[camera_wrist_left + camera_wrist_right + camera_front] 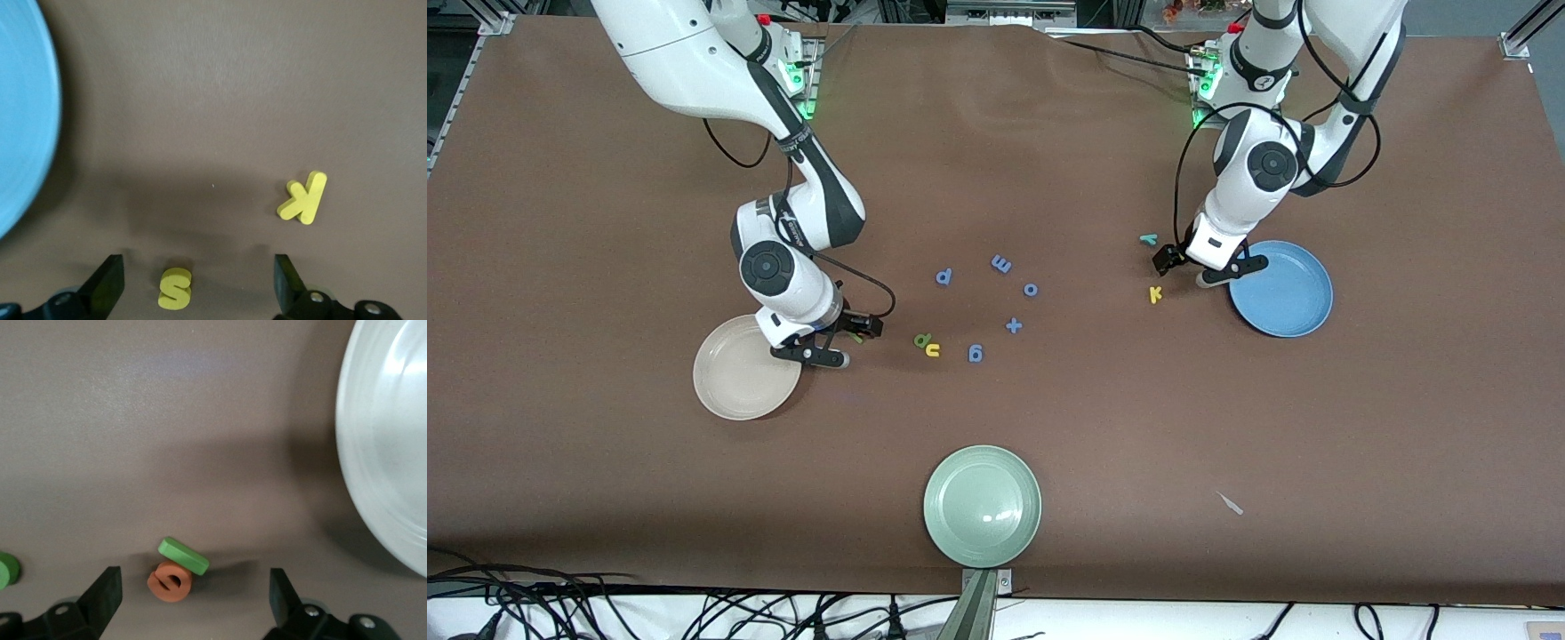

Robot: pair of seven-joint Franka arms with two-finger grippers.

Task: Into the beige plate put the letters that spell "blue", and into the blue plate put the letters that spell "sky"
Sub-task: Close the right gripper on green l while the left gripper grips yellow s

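My left gripper [1193, 267] [197, 267] hangs low over the table beside the blue plate [1285, 293] [20, 120], open. The yellow "s" [175, 288] lies between its fingers, untouched. The yellow "k" [1155, 294] [303, 197] and the teal "y" [1148, 238] lie close by. My right gripper [845, 342] [193, 587] is low beside the beige plate [738, 373] [393, 453], also open. Between its fingers lies the orange "e" [171, 581], with the green "l" bar [183, 555] resting on it. The green "b" [921, 340] [5, 570] and the yellow "u" [933, 350] sit together toward the table's middle.
Several blue letters [1001, 263] and a blue plus sign [1013, 325] are scattered in the middle of the table. A pale green plate [983, 505] sits near the front edge. A small pale scrap [1230, 503] lies on the cloth toward the left arm's end.
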